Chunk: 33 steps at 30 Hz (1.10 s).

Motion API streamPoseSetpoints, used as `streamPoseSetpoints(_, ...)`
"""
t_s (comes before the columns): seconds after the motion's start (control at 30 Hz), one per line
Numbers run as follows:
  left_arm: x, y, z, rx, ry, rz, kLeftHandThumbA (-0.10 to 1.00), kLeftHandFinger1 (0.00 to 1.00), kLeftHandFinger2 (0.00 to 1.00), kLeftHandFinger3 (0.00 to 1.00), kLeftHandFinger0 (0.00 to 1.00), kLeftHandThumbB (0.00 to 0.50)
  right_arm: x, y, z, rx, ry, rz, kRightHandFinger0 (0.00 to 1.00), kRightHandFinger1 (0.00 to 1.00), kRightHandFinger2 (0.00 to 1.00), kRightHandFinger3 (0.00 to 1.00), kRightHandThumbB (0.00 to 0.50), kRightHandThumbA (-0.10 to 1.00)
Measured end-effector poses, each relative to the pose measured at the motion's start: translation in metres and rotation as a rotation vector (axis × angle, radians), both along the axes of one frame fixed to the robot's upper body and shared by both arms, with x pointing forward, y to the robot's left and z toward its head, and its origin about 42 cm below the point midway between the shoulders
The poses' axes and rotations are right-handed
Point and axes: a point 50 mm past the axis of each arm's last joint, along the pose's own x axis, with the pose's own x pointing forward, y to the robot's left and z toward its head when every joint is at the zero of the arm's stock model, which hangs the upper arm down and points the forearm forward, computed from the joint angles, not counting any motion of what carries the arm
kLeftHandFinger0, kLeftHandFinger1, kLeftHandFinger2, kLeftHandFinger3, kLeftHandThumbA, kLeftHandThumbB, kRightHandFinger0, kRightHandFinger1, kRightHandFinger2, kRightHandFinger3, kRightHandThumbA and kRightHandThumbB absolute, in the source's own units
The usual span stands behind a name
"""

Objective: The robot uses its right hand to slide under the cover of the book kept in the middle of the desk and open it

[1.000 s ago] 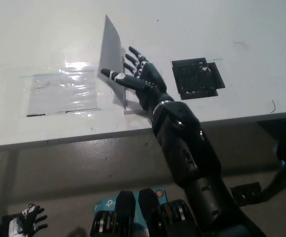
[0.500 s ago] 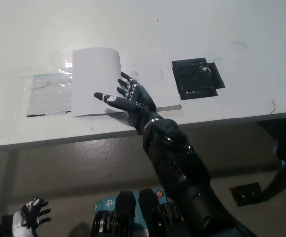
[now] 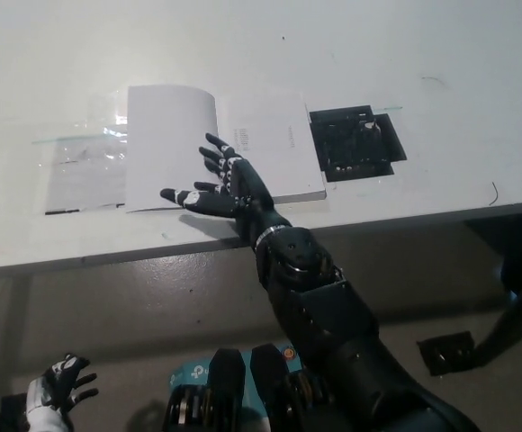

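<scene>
From the head view, a white surface [image 3: 405, 54] fills the top part of the picture. Its front edge runs across the middle, and a grey floor [image 3: 135, 306] shows below it.

The book [image 3: 225, 144] lies open on the surface, near the front edge and about in the middle. Its pages are white. The left page [image 3: 166, 144] curves up a little at its top edge. The right page [image 3: 274, 144] lies flat and has a short line of small print that is too tiny to read.

The black right hand [image 3: 214, 184] is just above the book, over the lower part where the two pages meet. Its fingers are spread apart and stretched out flat, and it holds nothing. The thumb points toward the left, along the bottom edge of the left page. The black right arm [image 3: 324, 315] comes up from the bottom right and crosses the front edge of the surface.

Just to the left of the book lies a shiny clear plastic sheet [image 3: 81, 166], flat on the surface. The book's left page covers part of it. Just to the right of the book is a flat black patch on the surface.

The white left hand [image 3: 56, 387] hangs low at the bottom left corner, well away from the surface. Its fingers are spread apart and it holds nothing.
</scene>
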Motion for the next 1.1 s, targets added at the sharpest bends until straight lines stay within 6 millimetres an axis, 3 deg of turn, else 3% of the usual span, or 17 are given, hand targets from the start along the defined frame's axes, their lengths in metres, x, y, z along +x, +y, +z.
streamPoseSetpoints(0.17, 0.0, 0.001, 0.0, -0.001, 0.001, 0.003, 0.83, 0.45, 0.53, 0.51, 0.38, 0.301, 0.001, -0.002, 0.0, -0.021, -0.018, 0.015, 0.88, 1.0, 0.95, 1.0, 0.22, 1.0)
streamPoseSetpoints(0.27, -0.001, 0.002, 0.0, -0.003, 0.002, 0.008, 0.8, 0.43, 0.49, 0.46, 0.36, 0.276, 0.002, -0.004, 0.001, -0.025, -0.022, 0.02, 0.83, 0.98, 0.94, 1.0, 0.257, 1.0)
streamPoseSetpoints(0.33, -0.002, 0.002, -0.001, -0.007, 0.004, 0.015, 0.81, 0.44, 0.5, 0.49, 0.38, 0.259, 0.003, -0.005, 0.002, -0.028, -0.025, 0.021, 0.79, 0.97, 0.93, 1.0, 0.263, 1.0)
streamPoseSetpoints(0.47, -0.003, 0.003, -0.002, -0.009, 0.009, 0.025, 0.81, 0.4, 0.44, 0.4, 0.31, 0.237, 0.007, -0.011, 0.013, -0.03, -0.039, 0.02, 0.78, 0.97, 0.94, 1.0, 0.229, 1.0)
streamPoseSetpoints(0.57, -0.006, 0.003, -0.005, -0.013, 0.021, 0.03, 0.84, 0.4, 0.43, 0.37, 0.32, 0.229, 0.011, -0.021, 0.034, -0.02, -0.077, 0.013, 0.79, 0.97, 0.95, 1.0, 0.222, 1.0)
streamPoseSetpoints(0.7, -0.012, 0.002, -0.011, -0.016, 0.039, 0.032, 0.86, 0.42, 0.46, 0.42, 0.36, 0.231, 0.014, -0.031, 0.054, 0.012, -0.09, -0.005, 0.78, 0.98, 0.97, 1.0, 0.241, 1.0)
streamPoseSetpoints(0.8, -0.017, 0.002, -0.015, -0.019, 0.05, 0.034, 0.85, 0.41, 0.45, 0.39, 0.3, 0.248, 0.015, -0.036, 0.067, 0.036, -0.085, -0.013, 0.76, 0.95, 0.95, 1.0, 0.275, 1.0)
streamPoseSetpoints(0.87, -0.019, 0.001, -0.016, -0.021, 0.053, 0.035, 0.87, 0.46, 0.47, 0.39, 0.34, 0.257, 0.016, -0.038, 0.073, 0.047, -0.078, -0.02, 0.75, 0.92, 0.93, 1.0, 0.305, 1.0)
streamPoseSetpoints(0.93, -0.021, 0.0, -0.018, -0.024, 0.056, 0.037, 0.85, 0.45, 0.47, 0.39, 0.32, 0.251, 0.019, -0.04, 0.083, 0.064, -0.075, -0.028, 0.75, 0.91, 0.93, 1.0, 0.295, 1.0)
streamPoseSetpoints(0.97, -0.021, 0.0, -0.018, -0.026, 0.058, 0.038, 0.85, 0.44, 0.46, 0.41, 0.36, 0.258, 0.022, -0.04, 0.092, 0.075, -0.081, -0.031, 0.73, 0.92, 0.93, 1.0, 0.261, 1.0)
streamPoseSetpoints(1.07, -0.022, 0.0, -0.019, -0.027, 0.061, 0.04, 0.86, 0.44, 0.45, 0.4, 0.35, 0.26, 0.027, -0.043, 0.117, 0.115, -0.11, -0.038, 0.73, 0.88, 0.89, 1.0, 0.279, 1.0)
streamPoseSetpoints(1.1, -0.023, 0.0, -0.019, -0.027, 0.061, 0.04, 0.87, 0.46, 0.5, 0.48, 0.37, 0.242, 0.028, -0.044, 0.126, 0.129, -0.121, -0.039, 0.72, 0.87, 0.89, 1.0, 0.292, 1.0)
